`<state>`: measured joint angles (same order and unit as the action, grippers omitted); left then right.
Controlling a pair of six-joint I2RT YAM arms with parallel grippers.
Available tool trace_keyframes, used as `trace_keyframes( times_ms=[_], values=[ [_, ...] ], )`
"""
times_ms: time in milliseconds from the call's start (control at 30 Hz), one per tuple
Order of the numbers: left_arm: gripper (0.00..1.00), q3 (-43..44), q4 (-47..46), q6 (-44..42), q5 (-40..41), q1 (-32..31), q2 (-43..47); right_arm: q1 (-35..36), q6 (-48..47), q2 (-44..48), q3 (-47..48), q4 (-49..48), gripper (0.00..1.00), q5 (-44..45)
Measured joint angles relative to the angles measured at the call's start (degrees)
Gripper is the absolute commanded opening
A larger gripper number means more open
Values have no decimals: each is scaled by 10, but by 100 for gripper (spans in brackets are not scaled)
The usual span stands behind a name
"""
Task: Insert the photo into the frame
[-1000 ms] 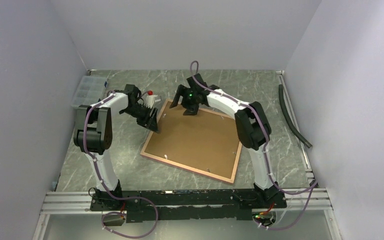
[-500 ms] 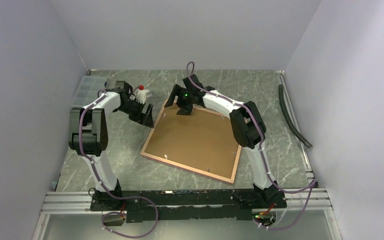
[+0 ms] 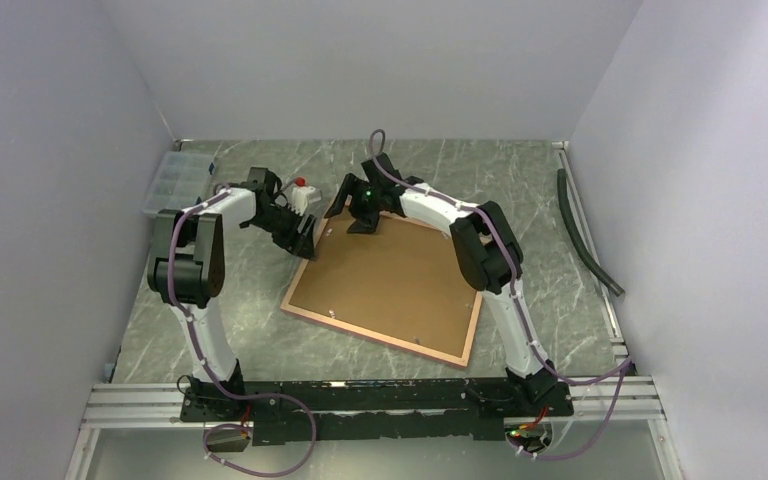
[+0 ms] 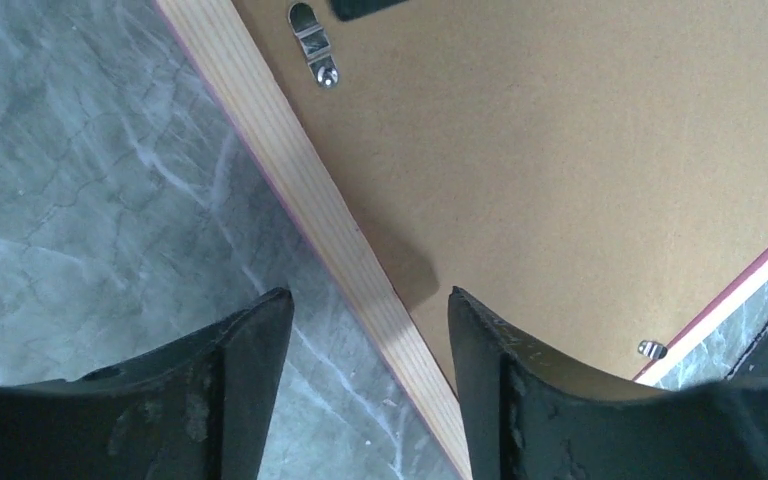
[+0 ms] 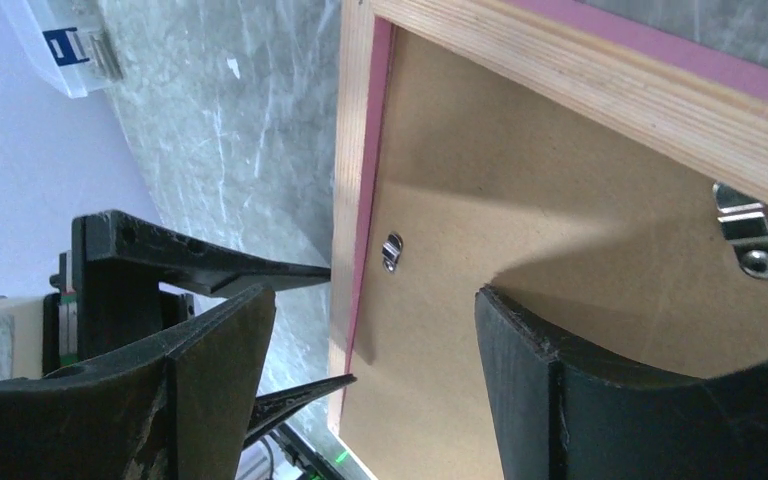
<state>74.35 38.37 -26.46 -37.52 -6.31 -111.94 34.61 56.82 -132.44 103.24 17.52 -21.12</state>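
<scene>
The frame (image 3: 375,337) lies face down at the middle of the table (image 3: 210,320), turned like a diamond. Its tan rails face up around a brown board (image 3: 390,285).

From above, the left claw (image 3: 307,245) sits at the frame's 10 o'clock edge and the right claw (image 3: 350,218) at its 12 o'clock corner. That view is too small to show how either claw's jaws stand.

The left wrist view does show it. The left claw (image 4: 368,300) is released, its jaws spread to either side of the pale rail (image 4: 300,180) and gripping nothing. Two metal clips (image 4: 315,45) (image 4: 650,349) show on the board there.

In the right wrist view the right claw (image 5: 375,300) is also released, wide over the board near the corner. The rail's pink inner edge (image 5: 365,200) shows, as do two clips (image 5: 392,250) (image 5: 750,240). The left claw's fingers (image 5: 200,255) reach in from 9 o'clock toward the rail.

The table is grey-green marbled stone. A clear box (image 3: 172,182) sits at 10 o'clock and a black hose (image 3: 585,235) lies along 3 o'clock. A small white thing with a red cap (image 3: 300,190) is behind the left claw. Pale lilac walls (image 3: 380,60) close three sides, and a metal rail (image 3: 360,395) at 6 o'clock carries the arm bases.
</scene>
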Motion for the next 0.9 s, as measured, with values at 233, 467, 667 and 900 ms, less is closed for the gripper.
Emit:
trace_keyframes(
  times_ms=[233, 467, 667, 900],
  values=[
    [51, -34, -49, -10, 30, -17, 18, 5, 7, -37, 59, 3, 76, -4],
    [48, -49, -66, -14, 44, -24, 30, 12, 9, -57, 83, 5, 75, -7],
    [46, -50, -67, -13, 43, -25, 30, 18, 14, -65, 89, 7, 75, -19],
    [43, -55, -71, -13, 42, -26, 32, 23, 25, -68, 91, 9, 75, -33]
  ],
)
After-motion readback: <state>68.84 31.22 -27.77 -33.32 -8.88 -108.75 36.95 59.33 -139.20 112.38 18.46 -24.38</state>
